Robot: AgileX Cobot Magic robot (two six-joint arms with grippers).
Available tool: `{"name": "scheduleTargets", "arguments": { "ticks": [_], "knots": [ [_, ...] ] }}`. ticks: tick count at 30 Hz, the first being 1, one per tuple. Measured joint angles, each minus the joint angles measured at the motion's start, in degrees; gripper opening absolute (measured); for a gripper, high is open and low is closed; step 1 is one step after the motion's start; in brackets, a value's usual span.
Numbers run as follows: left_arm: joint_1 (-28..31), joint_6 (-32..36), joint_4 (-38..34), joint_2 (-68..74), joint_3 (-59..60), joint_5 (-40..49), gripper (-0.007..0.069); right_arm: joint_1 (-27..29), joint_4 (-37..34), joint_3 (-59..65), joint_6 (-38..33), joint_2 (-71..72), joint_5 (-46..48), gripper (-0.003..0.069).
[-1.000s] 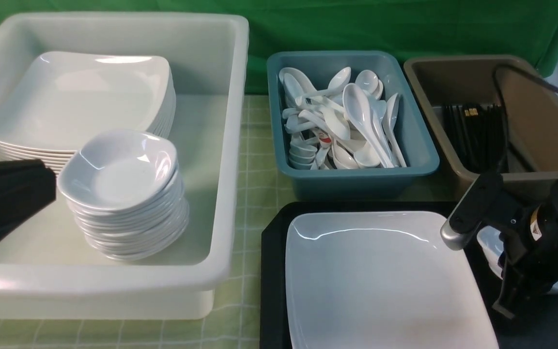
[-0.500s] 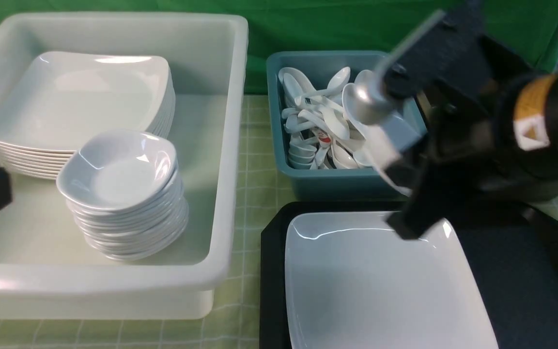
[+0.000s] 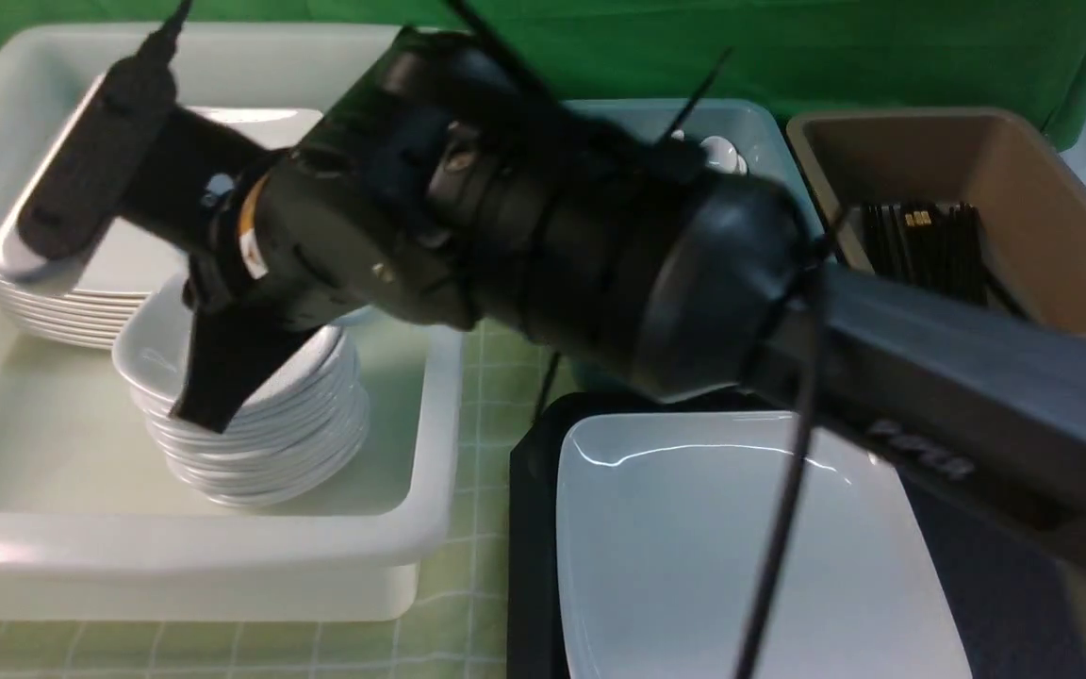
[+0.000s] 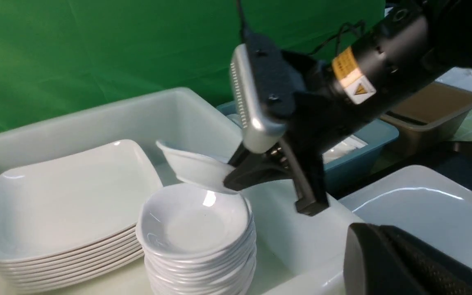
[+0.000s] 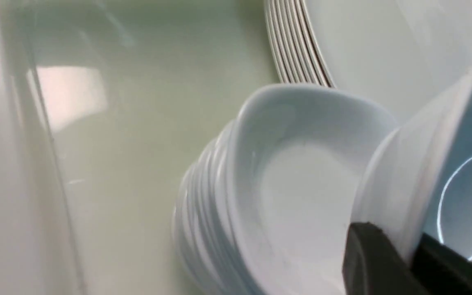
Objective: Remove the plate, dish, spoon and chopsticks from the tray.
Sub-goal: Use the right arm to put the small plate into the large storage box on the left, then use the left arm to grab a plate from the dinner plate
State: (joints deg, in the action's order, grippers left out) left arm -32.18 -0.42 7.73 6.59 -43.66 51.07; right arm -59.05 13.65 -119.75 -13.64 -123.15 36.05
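**Note-taker:** Dish (image 4: 191,164) status for your entry: clamped at its rim by your right fingers (image 5: 367,258) and tilted, over the white tub (image 3: 222,556). Its lower edge hangs just above the stack of small dishes (image 4: 197,229) inside that tub. Whether it touches the top one, cannot tell.

**Checker:** Agreed. Your right arm reaches across over the white tub. Record your left fingers (image 4: 391,262) as together, nothing held; only your left wrist camera shows part of them.

**Note-taker:** Plate (image 3: 713,556) lies flat on the tray (image 3: 529,528). The tray sits on the worktop (image 3: 496,585) just beside the white tub, to its right. Inside the tub, a stack of large plates (image 4: 64,205) stands behind the small-dish stack.

**Checker:** Add for your record: right of the white tub and farther back than the tray comes the teal tub (image 4: 359,164), mostly covered by your arm from the front. Beyond it, farthest from the white tub, is the brown tub (image 3: 1052,217). Black chopsticks (image 3: 925,245) lie inside the brown tub.
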Motion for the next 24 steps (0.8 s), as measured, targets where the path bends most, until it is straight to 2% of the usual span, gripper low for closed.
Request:
{"name": "scheduleTargets", "arguments": {
  "ticks": [2,4,6,7,8,9,11,14,16,19,21,24],
  "knots": [
    [0.0,0.0,-0.19,0.0,0.0,0.28,0.0011,0.0,0.49,-1.04,-0.38,-1.69,-0.49,0.0068],
    [0.0,0.0,-0.67,0.0,0.0,0.54,0.0011,0.0,2.71,-1.78,-0.83,-4.11,-0.98,0.0108],
    [0.0,0.42,-0.89,0.0,0.0,0.72,0.0011,0.0,3.39,-1.89,-0.83,-5.04,-0.77,0.019],
    [0.0,0.42,-0.89,0.0,0.0,0.72,0.0011,0.0,3.69,-1.95,-0.66,-5.16,-0.29,0.028],
    [0.0,0.42,-0.89,0.0,0.0,0.72,0.0011,0.0,3.74,-2.1,-0.37,-5.3,0.16,0.0322],
    [0.0,0.42,-0.89,0.0,0.0,0.86,0.0011,-0.1,4.0,-2.22,-0.02,-4.91,0.72,0.0408],
    [0.0,0.42,-0.94,0.25,0.0,0.99,0.0011,-0.57,4.29,-2.22,0.49,-3.02,3.33,0.0536],
    [0.0,0.42,-1.43,2.05,0.0,1.24,0.0011,-1.99,4.29,-2.22,0.72,1.32,9.89,0.0587],
    [0.0,1.51,-2.37,4.62,0.0,1.35,0.0011,-2.99,4.29,-2.29,1.29,4.8,16.74,0.0566],
    [0.0,5.16,-4.79,9.19,0.0,1.34,0.0011,-3.67,4.18,-2.6,2.37,10.07,26.74,0.0475],
    [0.0,13.82,-9.55,16.76,0.0,1.1,0.0011,-3.18,4.18,-1.48,4.04,15.84,30.81,0.0314],
    [-0.57,25.92,-18.12,25.14,0.0,0.2,0.0011,-2.16,4.24,2.77,6.57,21.71,30.87,0.0161]
  ]
}}
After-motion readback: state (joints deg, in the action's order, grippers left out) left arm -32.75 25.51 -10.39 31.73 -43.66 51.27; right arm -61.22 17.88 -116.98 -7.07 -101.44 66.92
